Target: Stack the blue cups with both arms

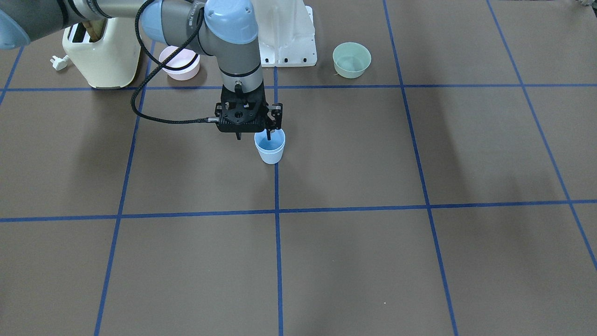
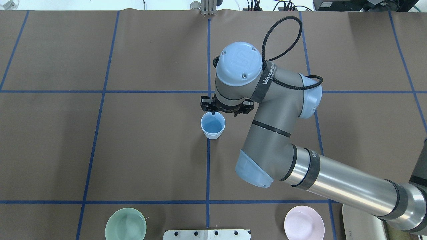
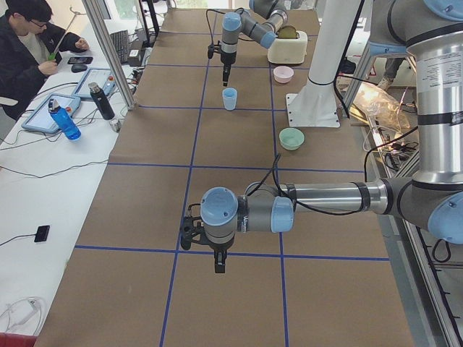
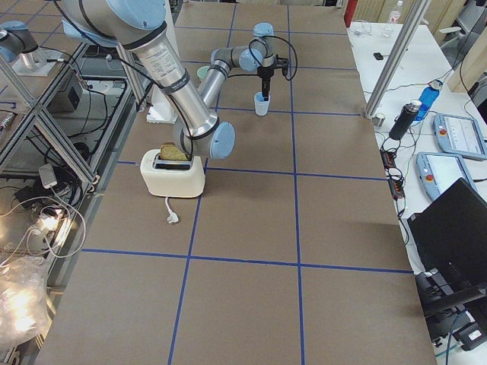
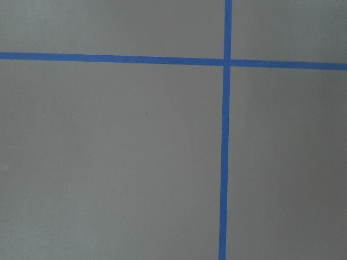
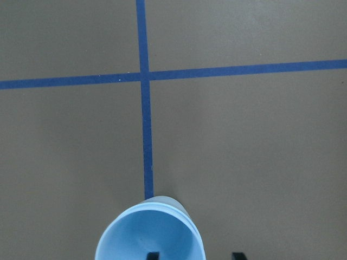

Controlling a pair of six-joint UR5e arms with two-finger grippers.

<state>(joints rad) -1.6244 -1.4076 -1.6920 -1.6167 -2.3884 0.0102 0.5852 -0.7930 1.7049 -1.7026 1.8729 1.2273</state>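
A light-blue cup [image 1: 270,148] stands upright on the centre blue tape line [image 2: 212,125]. In the right wrist view [image 6: 149,233] its mouth shows two rims, one nested inside the other, so the two blue cups appear stacked. My right gripper [image 1: 254,136] hangs right over the stack's rim, open: one fingertip [image 6: 153,254] is inside the cup, the other [image 6: 237,254] outside it, set wide apart. My left gripper [image 3: 219,264] shows only in the exterior left view, low over bare table far from the cups; I cannot tell whether it is open or shut.
A cream toaster [image 1: 102,56], a pink bowl [image 1: 179,63], the white base stand [image 1: 287,32] and a green bowl [image 1: 351,59] line the robot's side of the table. An operator [image 3: 29,50] sits at a side desk.
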